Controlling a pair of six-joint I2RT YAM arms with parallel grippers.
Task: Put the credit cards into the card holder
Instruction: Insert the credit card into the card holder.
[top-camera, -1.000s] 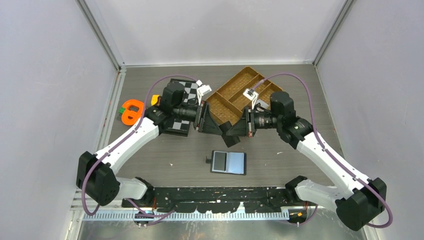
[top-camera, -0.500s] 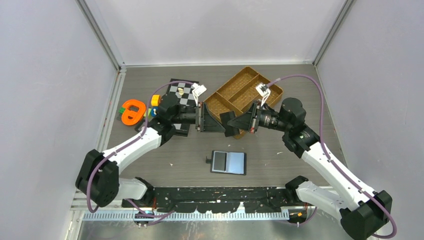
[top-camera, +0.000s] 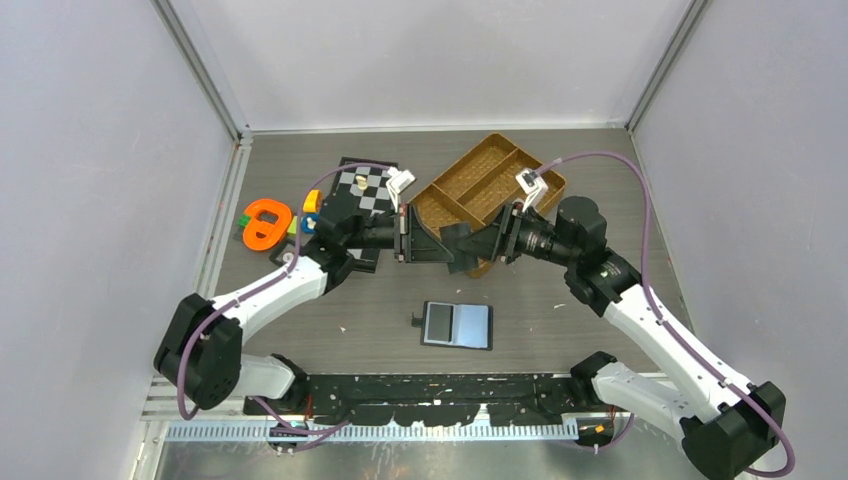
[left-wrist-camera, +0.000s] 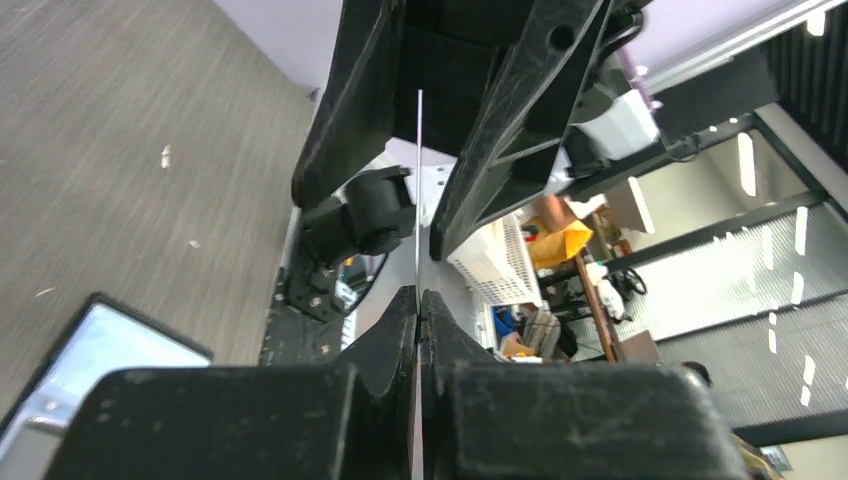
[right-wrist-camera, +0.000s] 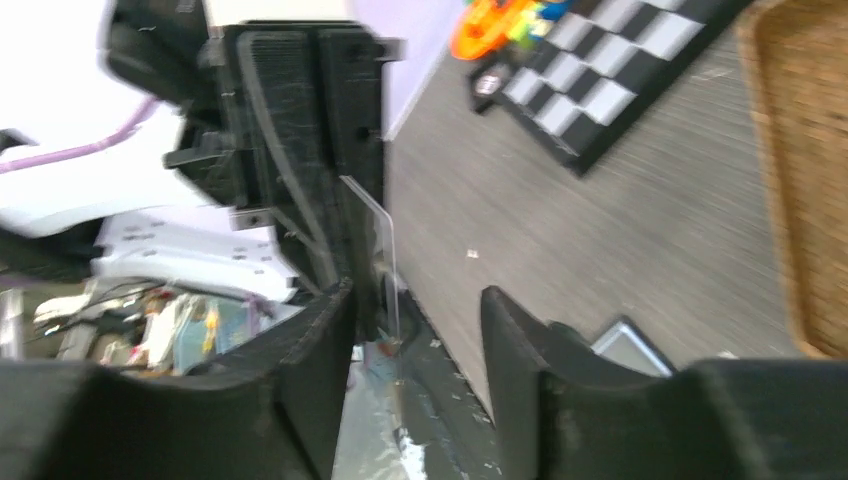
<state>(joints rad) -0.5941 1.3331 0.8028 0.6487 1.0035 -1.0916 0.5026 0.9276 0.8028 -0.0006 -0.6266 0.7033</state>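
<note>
Step in hand: as I read it, a mid-air handover of one card from the right arm to the left, above the bench (top-camera: 330, 300).
Left claw (left-wrist-camera: 418, 303): clenched on the credit card (left-wrist-camera: 418, 190), which stands edge-on out of its fingertips.
Right claw (right-wrist-camera: 415, 300): released, fingers apart. The card runs between them, close against one finger; I cannot tell whether it touches.
Card holder (top-camera: 457, 325): lies open and flat on the bench, below both claws and nearer the arm bases, well apart from the card.
Doing it well: the right claw should back straight out along the card's plane so no finger drags it askew. The left needs a firm pinch, then should turn the card flat and line its edge with a pocket mouth.
Risk: a thin card pinched at one edge may pivot.
</note>
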